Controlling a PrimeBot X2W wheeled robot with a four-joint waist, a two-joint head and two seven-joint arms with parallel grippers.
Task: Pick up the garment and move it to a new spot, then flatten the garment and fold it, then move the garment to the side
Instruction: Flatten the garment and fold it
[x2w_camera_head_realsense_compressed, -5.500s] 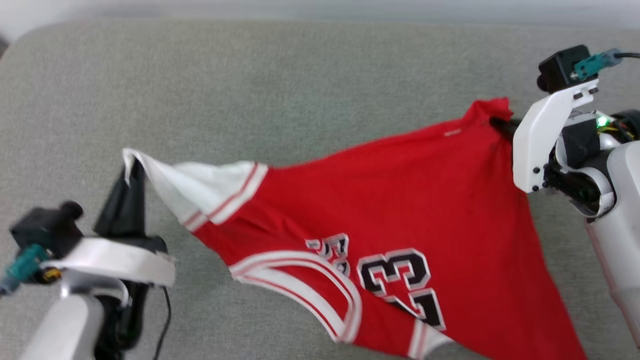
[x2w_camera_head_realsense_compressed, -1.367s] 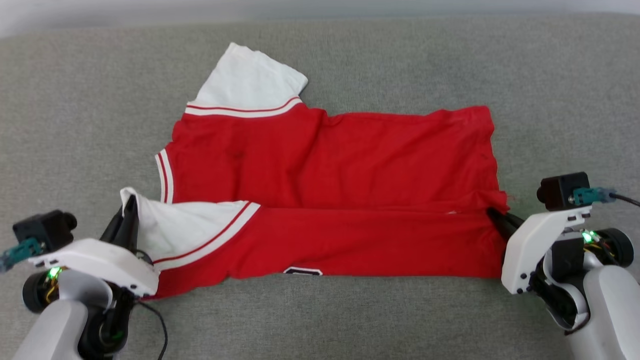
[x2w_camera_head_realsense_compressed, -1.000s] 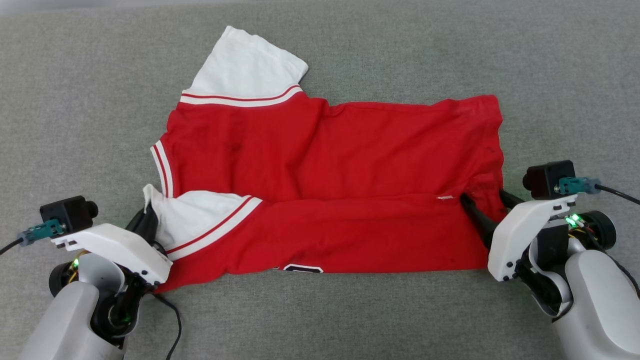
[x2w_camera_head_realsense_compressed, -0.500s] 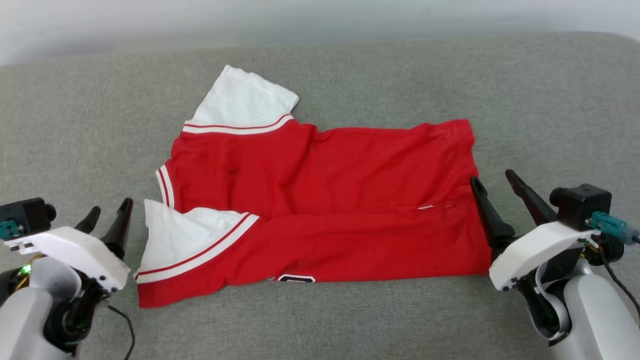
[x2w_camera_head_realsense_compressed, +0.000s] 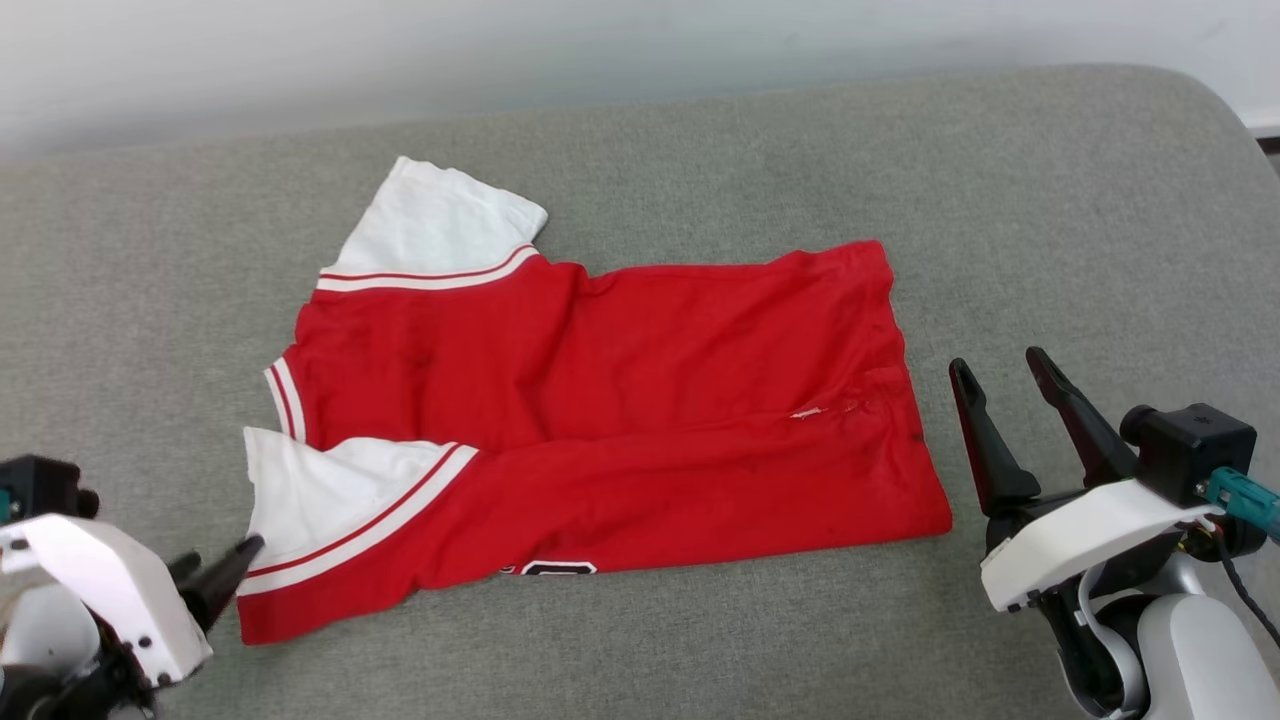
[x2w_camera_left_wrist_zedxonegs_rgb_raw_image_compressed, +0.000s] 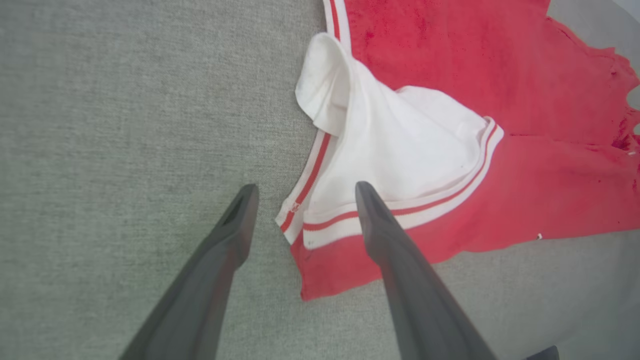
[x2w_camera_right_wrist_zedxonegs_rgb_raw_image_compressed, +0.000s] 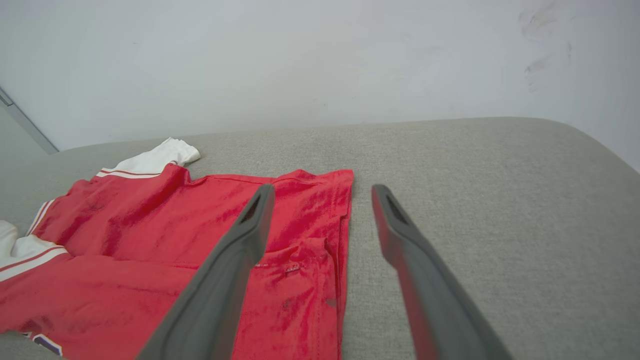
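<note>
The garment (x2w_camera_head_realsense_compressed: 650, 400) lies on the grey upholstered surface (x2w_camera_head_realsense_compressed: 1050, 200), left of its middle in the head view. It is folded lengthwise, with the near half laid over the far half. One white sleeve (x2w_camera_head_realsense_compressed: 435, 225) spreads flat at the far left corner, and the other sleeve (x2w_camera_head_realsense_compressed: 330, 490) sits crumpled on top at the near left. A sliver of black-and-white lettering (x2w_camera_head_realsense_compressed: 548, 568) peeks from the near edge. The left hand (x2w_camera_head_realsense_compressed: 215, 562) is just beside the near sleeve's striped hem, fingers apart and empty; whether a tip touches the cloth I cannot tell. The right hand (x2w_camera_head_realsense_compressed: 997, 360) stands just off the garment's right end, fingers spread wide, gripping nothing. A pale wall (x2w_camera_head_realsense_compressed: 600, 50) rises behind.
</note>
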